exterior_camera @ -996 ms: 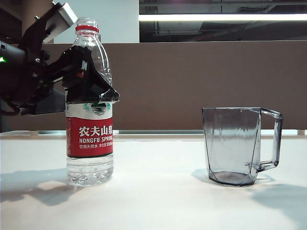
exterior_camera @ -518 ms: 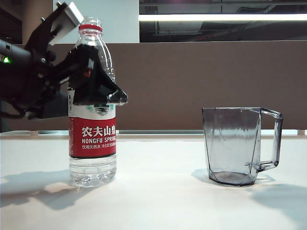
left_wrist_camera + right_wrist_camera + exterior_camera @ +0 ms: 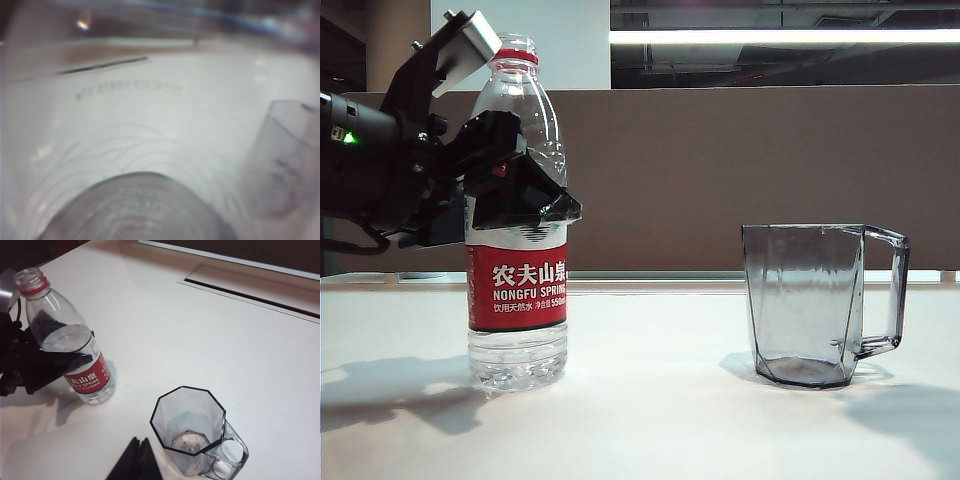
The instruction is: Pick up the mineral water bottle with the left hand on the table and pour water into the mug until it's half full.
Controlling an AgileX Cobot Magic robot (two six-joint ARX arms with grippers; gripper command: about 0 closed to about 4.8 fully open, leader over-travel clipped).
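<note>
A: Where is our left gripper [image 3: 515, 190]?

B: Around the mineral water bottle [image 3: 518, 270], standing uncapped on the table [image 3: 650, 420]; grip unclear. The mug [image 3: 817, 305] waits well apart. Right gripper [image 3: 136, 460]: fingertips together, idle near the mug.

Left wrist view is heavily blurred: the mineral water bottle [image 3: 135, 210] fills it at close range, only a grey rounded mass low in frame and faint curved lines are made out. The mug [image 3: 280, 165] is seen as a smeared shape at right, cut by the frame edge. The left gripper's fingers are not seen there.

Exterior view: the left hand [image 3: 515, 185] is cut off at the left edge; the bottle's mid section and label top are hidden behind its near finger. Finger contact with the bottle cannot be told.

Right wrist view: of the right gripper [image 3: 135, 460] only dark fingertips are seen at the bottom edge, apparently together. The mug's [image 3: 192, 432] base is in view.
</note>
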